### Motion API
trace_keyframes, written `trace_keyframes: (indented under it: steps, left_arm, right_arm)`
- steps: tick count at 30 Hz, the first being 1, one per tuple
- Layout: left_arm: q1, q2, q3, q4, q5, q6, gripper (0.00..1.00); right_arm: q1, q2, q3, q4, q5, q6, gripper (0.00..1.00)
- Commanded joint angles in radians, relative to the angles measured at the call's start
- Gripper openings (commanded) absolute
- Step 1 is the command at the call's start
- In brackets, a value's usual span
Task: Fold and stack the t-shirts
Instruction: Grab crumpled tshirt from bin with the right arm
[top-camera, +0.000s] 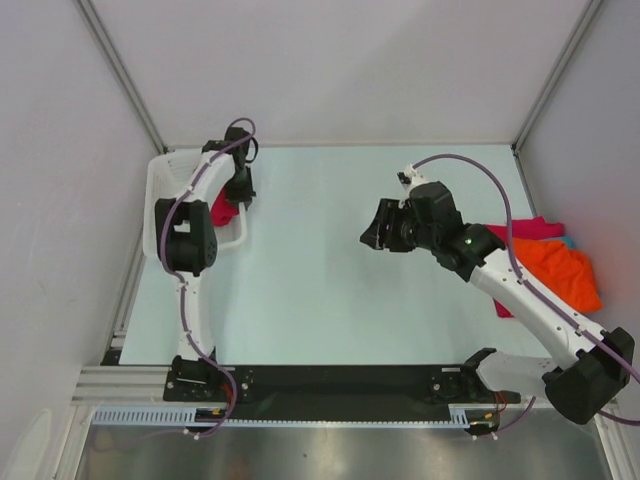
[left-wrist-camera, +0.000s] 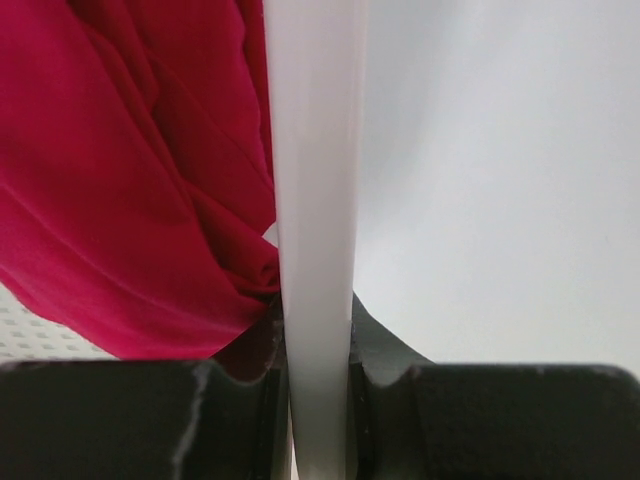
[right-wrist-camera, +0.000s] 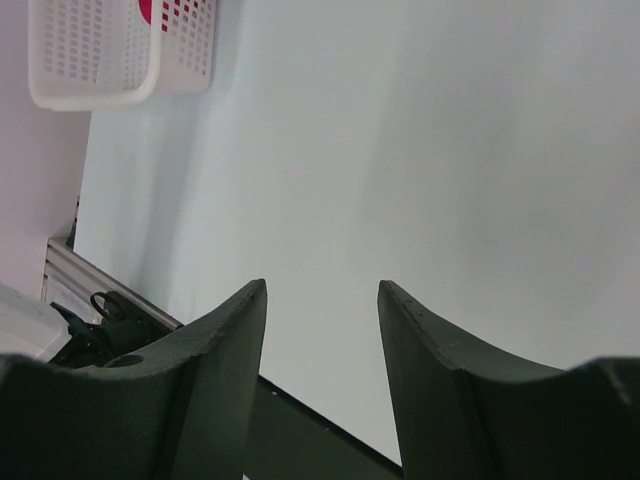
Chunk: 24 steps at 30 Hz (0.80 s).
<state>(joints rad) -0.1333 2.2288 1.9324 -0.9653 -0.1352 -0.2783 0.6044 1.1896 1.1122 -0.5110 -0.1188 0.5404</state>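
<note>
My left jaws are drawn narrow and closed on the rim of the white lattice basket (left-wrist-camera: 315, 200), the plastic strip running upright between the two fingers and touching both. The crimson t-shirt (left-wrist-camera: 120, 180) lies bunched inside the basket on the left side of these jaws, its folds pressed against the rim and right up to my left finger (left-wrist-camera: 140, 420). I cannot tell whether any of the cloth is caught in the grip along with the plastic. On the other side of the rim, to the right of these jaws, only the pale worktop (top-camera: 320, 290) shows. From above, the basket sits at the far left corner of the worktop, with my left arm (top-camera: 185, 240) reaching over its near wall. My right jaws stand wide apart, hanging above the middle of the worktop and pointing left toward the basket, with only bare worktop showing between the fingers. The basket is well apart from them, ahead and to their left. Behind these jaws, near the right edge of the worktop and beside my right arm, lie the orange t-shirt (top-camera: 560, 275) and the magenta-pink t-shirt (top-camera: 535, 228), loose and touching, with a sliver of teal cloth (top-camera: 567, 242) between them.
</note>
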Motion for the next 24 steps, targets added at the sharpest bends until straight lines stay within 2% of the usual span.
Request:
trace_keyframes:
  steps: [1, 2, 3, 5, 6, 10, 18, 24]
  left_arm:
    - [0.067, 0.17, 0.152, -0.114, -0.022, 0.028, 0.0]
    - [0.067, 0.184, 0.186, -0.142, -0.067, 0.069, 0.0]
    - [0.066, 0.208, 0.241, -0.168, -0.18, 0.088, 0.0]
    - [0.069, 0.216, 0.255, -0.213, -0.277, 0.125, 0.0]
    - [0.073, 0.21, 0.234, -0.214, -0.341, 0.126, 0.0]
    - [0.104, 0.187, 0.134, -0.222, -0.447, 0.116, 0.0]
    - [0.205, 0.082, -0.169, -0.142, -0.426, 0.022, 0.0]
    - [0.242, -0.043, -0.329, -0.089, -0.356, -0.007, 0.0]
  right_arm:
    - [-0.003, -0.018, 0.058, -0.023, 0.025, -0.028, 0.54]
    - [-0.002, -0.016, 0.061, -0.026, 0.027, -0.03, 0.54]
    - [-0.002, -0.015, 0.061, -0.026, 0.027, -0.031, 0.54]
    - [-0.002, -0.015, 0.061, -0.021, 0.021, -0.033, 0.54]
    - [-0.002, -0.007, 0.063, -0.018, 0.01, -0.034, 0.54]
    - [0.009, 0.019, 0.089, -0.032, -0.001, -0.039, 0.53]
    - [0.04, 0.005, 0.09, -0.043, 0.024, -0.033, 0.53]
    - [0.052, 0.008, 0.094, -0.038, 0.018, -0.03, 0.53]
